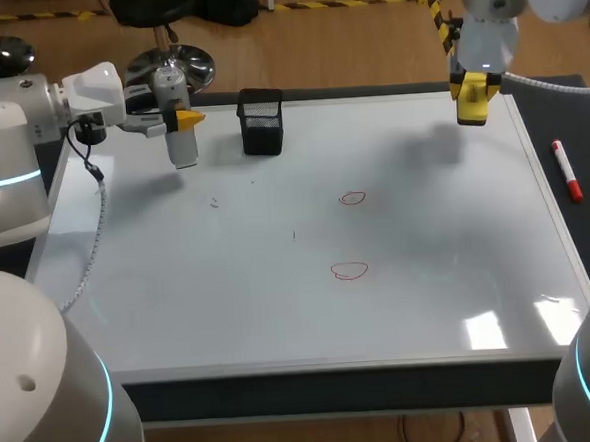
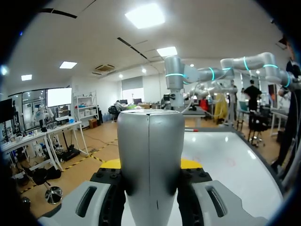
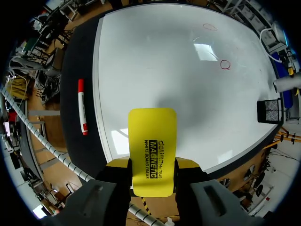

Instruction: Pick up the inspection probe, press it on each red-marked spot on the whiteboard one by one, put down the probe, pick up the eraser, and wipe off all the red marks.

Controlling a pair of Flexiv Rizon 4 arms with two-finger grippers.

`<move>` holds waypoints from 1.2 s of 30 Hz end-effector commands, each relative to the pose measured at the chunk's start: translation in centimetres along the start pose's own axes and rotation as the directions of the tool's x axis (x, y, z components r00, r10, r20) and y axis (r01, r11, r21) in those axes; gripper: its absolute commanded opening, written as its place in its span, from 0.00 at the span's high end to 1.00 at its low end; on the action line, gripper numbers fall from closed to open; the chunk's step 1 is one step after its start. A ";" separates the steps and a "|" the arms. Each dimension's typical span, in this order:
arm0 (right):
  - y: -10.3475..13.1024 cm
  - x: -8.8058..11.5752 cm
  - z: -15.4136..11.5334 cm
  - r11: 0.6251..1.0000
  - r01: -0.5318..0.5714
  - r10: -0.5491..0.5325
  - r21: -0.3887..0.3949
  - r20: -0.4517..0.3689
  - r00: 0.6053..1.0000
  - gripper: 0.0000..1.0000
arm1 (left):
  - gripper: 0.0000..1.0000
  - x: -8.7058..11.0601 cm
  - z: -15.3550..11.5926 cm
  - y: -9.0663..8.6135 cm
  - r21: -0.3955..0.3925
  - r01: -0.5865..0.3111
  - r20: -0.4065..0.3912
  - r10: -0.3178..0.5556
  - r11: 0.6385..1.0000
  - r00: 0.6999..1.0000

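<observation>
My left gripper (image 1: 179,118) hangs over the whiteboard's (image 1: 281,312) far left corner, shut on the silver cylindrical probe (image 1: 181,143). In the left wrist view the probe (image 2: 150,155) stands between the yellow-tipped fingers (image 2: 190,163). Above the board's far right edge, my right gripper (image 1: 472,92) is shut on the yellow eraser (image 1: 472,105). The right wrist view shows the eraser (image 3: 152,146) clamped from both sides. Two red marks lie mid-board: one farther (image 1: 352,198), one nearer (image 1: 349,270). Both red marks (image 3: 225,64) (image 3: 209,27) also show ahead of the eraser.
A black mesh basket (image 1: 261,121) stands on the board's far edge, just right of the probe. A red marker (image 1: 568,171) lies on the dark table strip beside the board's right edge, also seen as the marker (image 3: 82,107) in the right wrist view.
</observation>
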State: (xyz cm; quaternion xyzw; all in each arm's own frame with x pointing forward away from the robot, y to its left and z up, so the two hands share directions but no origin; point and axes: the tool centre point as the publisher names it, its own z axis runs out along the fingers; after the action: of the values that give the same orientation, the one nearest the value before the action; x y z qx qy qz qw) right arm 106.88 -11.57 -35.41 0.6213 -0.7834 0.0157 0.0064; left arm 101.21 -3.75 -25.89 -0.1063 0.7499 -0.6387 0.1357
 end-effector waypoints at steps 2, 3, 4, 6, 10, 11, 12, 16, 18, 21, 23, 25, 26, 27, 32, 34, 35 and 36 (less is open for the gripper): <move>-0.1 0.1 -0.1 1.000 0.002 -0.002 -0.001 -0.003 1.000 1.00 | 1.00 0.1 0.3 -1.7 -0.011 -0.012 -0.044 0.012 1.000 0.999; -0.1 0.1 -0.1 1.000 0.002 -0.002 -0.001 -0.003 1.000 1.00 | 1.00 0.3 0.6 -2.1 -0.008 -0.017 -0.055 0.017 1.000 0.998; -0.1 0.1 -0.1 1.000 0.002 -0.002 -0.001 -0.003 1.000 1.00 | 1.00 0.4 0.8 -2.4 -0.004 -0.023 -0.067 0.022 1.000 0.997; -0.1 0.1 -0.1 1.000 0.002 -0.002 -0.001 -0.003 1.000 1.00 | 1.00 0.8 1.4 -3.0 0.003 -0.034 -0.088 0.034 0.999 0.996; -0.1 0.1 -0.1 1.000 0.002 -0.002 -0.001 -0.003 1.000 1.00 | 1.00 1.9 2.7 -4.0 0.011 -0.053 -0.135 0.054 0.999 0.989; -0.1 0.1 -0.1 1.000 0.002 -0.002 -0.001 -0.003 1.000 1.00 | 1.00 2.1 3.0 -4.1 0.015 -0.054 -0.147 0.056 0.998 0.988; -0.1 0.1 -0.1 1.000 0.002 -0.002 -0.001 -0.003 1.000 1.00 | 1.00 2.4 3.3 -4.2 0.016 -0.056 -0.156 0.057 0.998 0.986; -0.1 0.1 -0.1 1.000 0.002 -0.002 -0.001 -0.003 1.000 1.00 | 1.00 3.4 4.7 -4.7 0.032 -0.058 -0.195 0.063 0.998 0.979; -0.1 0.1 -0.1 1.000 0.002 -0.002 -0.001 -0.003 1.000 1.00 | 1.00 3.8 5.3 -4.9 0.044 -0.057 -0.208 0.065 0.997 0.976; -0.1 0.1 -0.1 1.000 0.002 -0.002 -0.001 -0.003 1.000 1.00 | 1.00 4.5 6.5 -5.3 0.063 -0.056 -0.244 0.070 0.996 0.967; -0.1 0.1 -0.1 1.000 0.002 -0.002 -0.001 -0.003 1.000 1.00 | 1.00 5.0 7.2 -5.6 0.075 -0.057 -0.264 0.075 0.996 0.962; -0.1 0.1 -0.1 1.000 0.002 -0.002 -0.001 -0.003 1.000 1.00 | 1.00 5.4 7.8 -5.9 0.088 -0.056 -0.285 0.079 0.995 0.955; -0.1 0.1 -0.1 1.000 0.002 -0.002 -0.001 -0.003 1.000 1.00 | 1.00 5.6 8.0 -6.0 0.101 -0.052 -0.295 0.080 0.994 0.952; -0.1 0.1 -0.1 1.000 0.002 -0.002 -0.001 -0.003 1.000 1.00 | 1.00 5.8 8.3 -6.2 0.103 -0.051 -0.304 0.080 0.993 0.949; -0.1 0.1 -0.1 1.000 0.002 -0.002 -0.001 -0.003 1.000 1.00 | 1.00 6.7 9.5 -6.8 0.115 -0.056 -0.346 0.093 0.992 0.934; -0.1 0.1 -0.1 1.000 0.002 -0.002 -0.001 -0.003 1.000 1.00 | 1.00 7.0 10.1 -7.0 0.117 -0.061 -0.362 0.099 0.991 0.927; -0.1 0.1 -0.1 1.000 0.002 -0.002 -0.001 -0.003 1.000 1.00 | 1.00 7.2 10.3 -7.1 0.118 -0.064 -0.372 0.103 0.991 0.922; -0.1 0.1 -0.1 1.000 0.002 -0.002 -0.001 -0.003 1.000 1.00 | 1.00 7.4 10.6 -7.2 0.117 -0.065 -0.378 0.105 0.991 0.920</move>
State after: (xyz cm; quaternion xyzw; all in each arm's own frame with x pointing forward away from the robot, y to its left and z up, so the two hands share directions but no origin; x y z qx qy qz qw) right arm 106.87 -11.57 -35.42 0.6213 -0.7834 0.0157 0.0064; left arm 97.04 -16.47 -20.88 0.0518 0.7306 -0.6801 0.0306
